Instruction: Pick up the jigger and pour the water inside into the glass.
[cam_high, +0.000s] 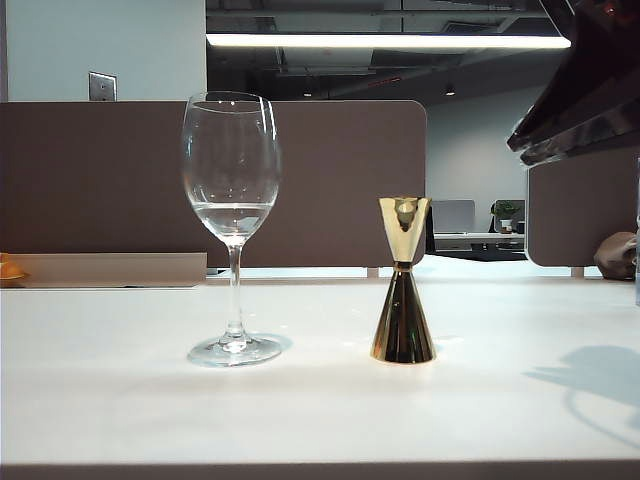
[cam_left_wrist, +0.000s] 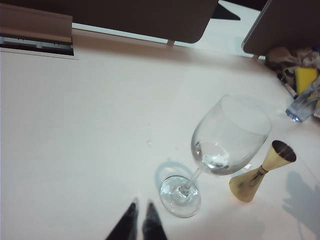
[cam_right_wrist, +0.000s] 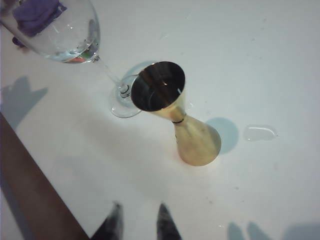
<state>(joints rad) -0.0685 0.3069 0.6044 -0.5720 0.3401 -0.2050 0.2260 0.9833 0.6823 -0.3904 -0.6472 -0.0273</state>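
Right gripper (cam_right_wrist: 139, 222) hovers higher up, to the right of the jigger (cam_right_wrist: 175, 112), jaws apart w/ a narrow gap, nothing held. Left gripper (cam_left_wrist: 141, 216) nearly closed, empty, well above the table. Jigger stands upright beside glass on table (cam_high: 120, 400); water (cam_high: 232, 212) sits in glass bowl.

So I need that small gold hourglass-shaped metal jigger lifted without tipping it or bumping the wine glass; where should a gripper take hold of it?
Grip the small gold hourglass-shaped metal jigger at its narrow waist, where both cones would probably keep the fingers from slipping. It stands upright, so come in level from the right, away from the tall clear stemmed wine glass. The right gripper, jaws slightly apart, hangs higher up, off to its right.
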